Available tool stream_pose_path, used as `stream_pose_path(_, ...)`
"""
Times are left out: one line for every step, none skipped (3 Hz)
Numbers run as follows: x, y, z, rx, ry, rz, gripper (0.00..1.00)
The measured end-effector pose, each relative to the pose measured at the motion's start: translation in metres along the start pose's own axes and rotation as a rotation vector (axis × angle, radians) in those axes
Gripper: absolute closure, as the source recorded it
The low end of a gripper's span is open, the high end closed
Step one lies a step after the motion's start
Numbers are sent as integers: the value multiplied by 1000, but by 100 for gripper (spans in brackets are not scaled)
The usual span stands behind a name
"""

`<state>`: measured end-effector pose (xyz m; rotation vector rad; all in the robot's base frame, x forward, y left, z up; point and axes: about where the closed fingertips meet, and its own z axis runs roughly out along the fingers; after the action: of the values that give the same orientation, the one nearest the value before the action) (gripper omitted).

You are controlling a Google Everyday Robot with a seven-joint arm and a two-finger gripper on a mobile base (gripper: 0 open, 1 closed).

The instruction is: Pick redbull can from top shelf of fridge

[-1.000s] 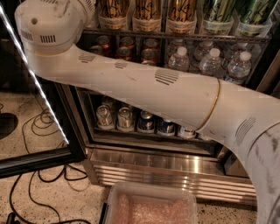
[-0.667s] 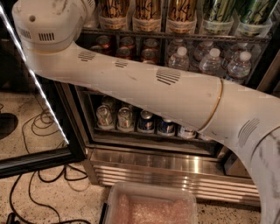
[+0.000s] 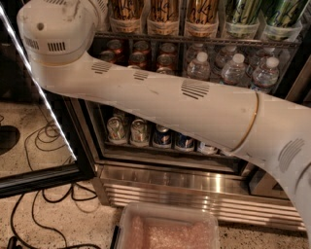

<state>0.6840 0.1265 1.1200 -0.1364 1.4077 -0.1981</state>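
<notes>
The fridge [image 3: 194,187] stands open ahead, with its black-framed glass door and white light strip [image 3: 39,92] swung out to the left. The top shelf [image 3: 194,40] runs along the upper edge and carries clear tubs with tall gold cans [image 3: 164,9] and green cans [image 3: 243,12]. No redbull can shows; it is hidden or out of view. My white arm [image 3: 160,99] crosses the picture from lower right to a big joint [image 3: 56,34] at upper left. The gripper is beyond the top edge, out of view.
The rack below the top shelf holds red cans [image 3: 141,51] and water bottles [image 3: 233,68]. The bottom rack holds short cans [image 3: 141,131]. A clear plastic tub [image 3: 167,228] sits on the floor in front. Black cables [image 3: 43,194] lie on the speckled floor at left.
The arm has shifted slightly to the right. The fridge, its door and the cans look unchanged.
</notes>
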Motion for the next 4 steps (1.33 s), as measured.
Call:
stream_pose_path(12, 1, -39, -50, 29, 6, 100)
stream_pose_path(25, 3, -84, -112, 58, 1, 100)
stream_pose_path(36, -20, -136, -141, 53, -47, 100)
stream_pose_path(34, -25, -136, -132, 48, -93, 100)
